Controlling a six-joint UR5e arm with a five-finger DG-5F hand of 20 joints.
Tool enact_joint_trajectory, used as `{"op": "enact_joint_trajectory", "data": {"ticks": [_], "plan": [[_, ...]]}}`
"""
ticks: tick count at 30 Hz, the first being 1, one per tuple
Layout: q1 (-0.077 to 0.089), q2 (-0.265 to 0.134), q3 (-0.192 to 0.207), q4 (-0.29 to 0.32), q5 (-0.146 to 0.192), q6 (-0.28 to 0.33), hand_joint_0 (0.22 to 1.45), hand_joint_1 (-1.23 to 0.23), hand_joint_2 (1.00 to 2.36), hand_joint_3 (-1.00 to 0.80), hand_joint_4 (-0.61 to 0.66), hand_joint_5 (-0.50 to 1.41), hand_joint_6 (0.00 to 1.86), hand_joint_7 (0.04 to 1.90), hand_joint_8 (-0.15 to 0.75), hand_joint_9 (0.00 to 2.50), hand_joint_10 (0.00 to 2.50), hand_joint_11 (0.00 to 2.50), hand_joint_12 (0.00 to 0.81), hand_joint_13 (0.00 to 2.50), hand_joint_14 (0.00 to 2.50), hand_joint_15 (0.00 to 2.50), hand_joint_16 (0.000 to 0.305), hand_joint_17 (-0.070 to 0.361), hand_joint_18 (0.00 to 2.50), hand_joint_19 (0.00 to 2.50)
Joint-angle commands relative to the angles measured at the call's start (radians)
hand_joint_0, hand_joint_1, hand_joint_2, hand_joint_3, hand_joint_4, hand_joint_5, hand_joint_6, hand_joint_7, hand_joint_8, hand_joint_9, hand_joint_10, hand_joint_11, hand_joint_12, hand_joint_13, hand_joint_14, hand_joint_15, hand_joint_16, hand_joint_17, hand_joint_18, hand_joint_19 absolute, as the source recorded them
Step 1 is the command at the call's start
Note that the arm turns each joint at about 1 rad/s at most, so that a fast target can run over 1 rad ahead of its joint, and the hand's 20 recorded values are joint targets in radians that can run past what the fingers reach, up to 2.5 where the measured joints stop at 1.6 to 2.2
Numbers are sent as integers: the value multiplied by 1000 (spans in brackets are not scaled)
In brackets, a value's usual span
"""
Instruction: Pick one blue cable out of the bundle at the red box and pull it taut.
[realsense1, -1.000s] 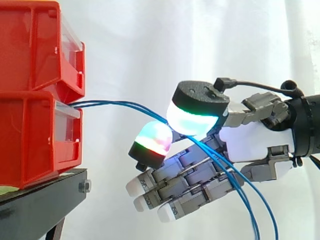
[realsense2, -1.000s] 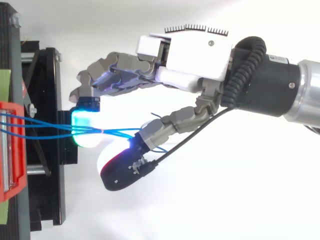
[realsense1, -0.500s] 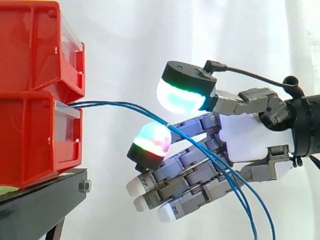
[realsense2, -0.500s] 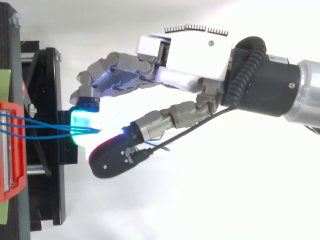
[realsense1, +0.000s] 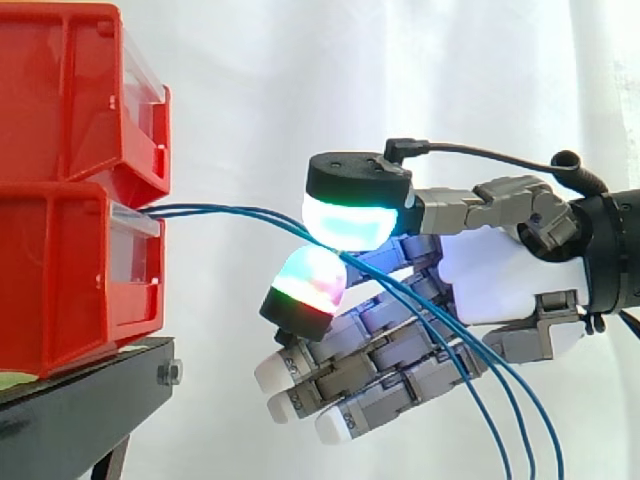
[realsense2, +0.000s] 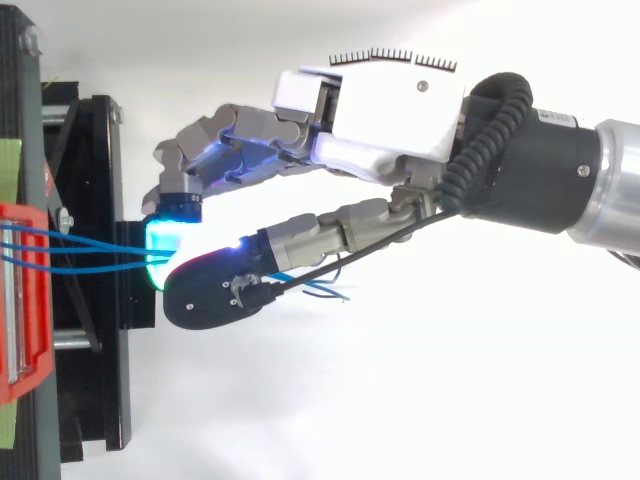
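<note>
Several thin blue cables (realsense1: 230, 212) leave the front of the lower red box (realsense1: 70, 280) and run right, then droop down past the hand (realsense1: 500, 285). The thumb's glowing pad (realsense1: 345, 220) lies over a curled finger's red-green pad (realsense1: 308, 280), and the cables pass between the two pads. Three strands hang out behind the pinch toward the bottom right. From above, the cables (realsense2: 90, 255) run from the red box (realsense2: 20, 300) under the thumb (realsense2: 215, 290). The other fingers stretch out below, nearly straight.
A second red bin (realsense1: 70, 90) is stacked on the lower one, both on a black stand (realsense1: 80, 400) at the left. The white curtain hangs behind. The arm enters from the right.
The thumb lifted off the cables, swung left toward the box, and came down over the curled finger's pad. The cable strands now fan out more behind the hand.
</note>
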Motion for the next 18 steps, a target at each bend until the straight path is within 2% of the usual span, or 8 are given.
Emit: {"op": "enact_joint_trajectory", "data": {"ticks": [1, 10, 14, 17, 18], "plan": [[0, 0, 0, 0, 0, 0, 626, -732, 1019, -114, 120, -186, 893, 991, 321, 560, 5, 227, 376, 258, 3, 58, 57, 129, 350, 140], [0, 0, 0, 0, 1, 0, 634, -792, 1023, -40, 40, -166, 881, 1070, 323, 650, 5, 239, 376, 336, 3, 75, 57, 129, 415, 150], [2, 0, 0, 0, 0, 0, 599, -770, 1019, 9, 14, -136, 865, 1134, 317, 668, 1, 108, 414, 339, 0, 55, 69, 154, 435, 147], [2, 0, 0, 0, 1, 0, 492, -651, 1471, -100, -23, -127, 861, 1212, 312, 691, 0, 87, 426, 345, 0, 69, 73, 163, 413, 174], [2, 0, 0, 0, 0, 0, 464, -614, 1578, -122, -32, -129, 870, 1168, 319, 694, 0, 91, 431, 345, 0, 66, 74, 167, 419, 164]]}}
